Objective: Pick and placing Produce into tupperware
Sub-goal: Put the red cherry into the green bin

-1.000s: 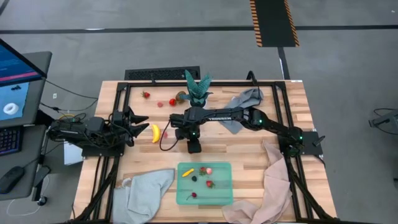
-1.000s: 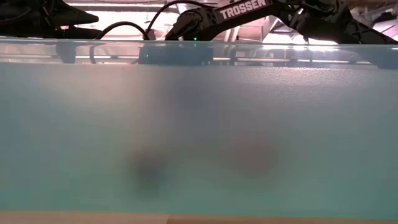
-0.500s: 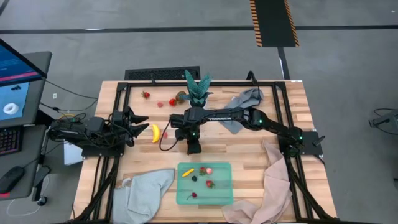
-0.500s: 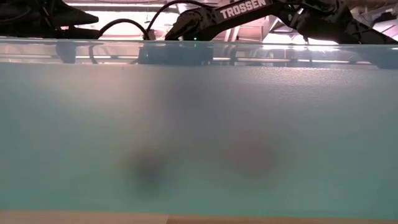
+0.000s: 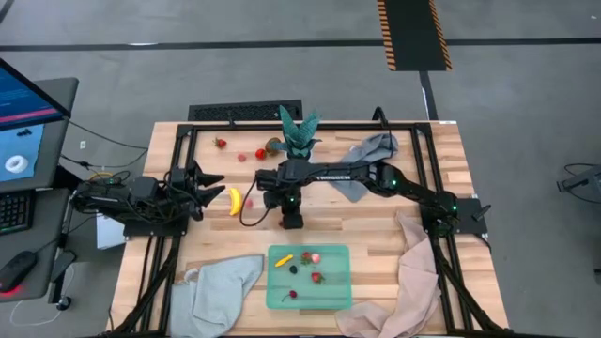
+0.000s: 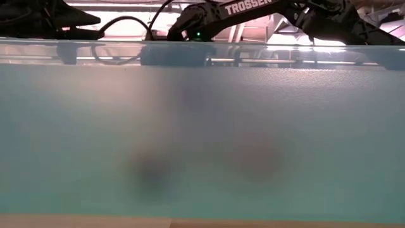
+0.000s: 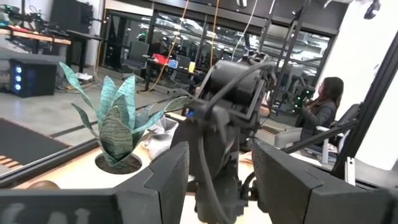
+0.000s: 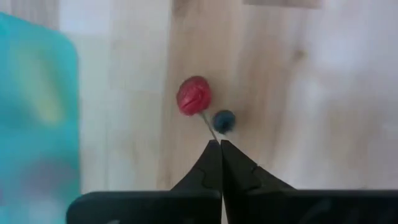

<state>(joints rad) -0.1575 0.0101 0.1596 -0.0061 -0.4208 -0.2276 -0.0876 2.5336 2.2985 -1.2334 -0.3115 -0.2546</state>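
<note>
My right gripper [image 5: 293, 222] hangs over the wood just beyond the far rim of the mint-green tupperware [image 5: 309, 276]. It is shut [image 8: 221, 144] on the thin stem of a red round piece [image 8: 194, 95], and a small dark-blue berry [image 8: 224, 120] shows beside that stem. The tupperware holds a yellow piece [image 5: 284, 260], red strawberries [image 5: 315, 258] and dark berries [image 5: 293, 269]. My left gripper [image 5: 212, 184] is open and empty [image 7: 219, 154] at the left, next to the yellow banana [image 5: 235, 200], which lies on the table. My right gripper pinches the free end of the stem [image 8: 211, 134] between its two shut fingertips, from above, pointing down. The red piece hangs below the fingers over the wood. I cannot tell whether the dark-blue berry hangs with it or lies on the table.
Strawberries [image 5: 220, 143], a pink piece [image 5: 242, 157] and a brown round piece [image 5: 272, 145] lie at the far side by the potted plant [image 5: 299, 134]. Cloths lie at the near left [image 5: 221, 291], the right [image 5: 408, 277] and the far right [image 5: 371, 155]. The tupperware wall [image 6: 202, 139] fills the low view.
My right arm has risen a little, and its gripper has shut on the stem.
</note>
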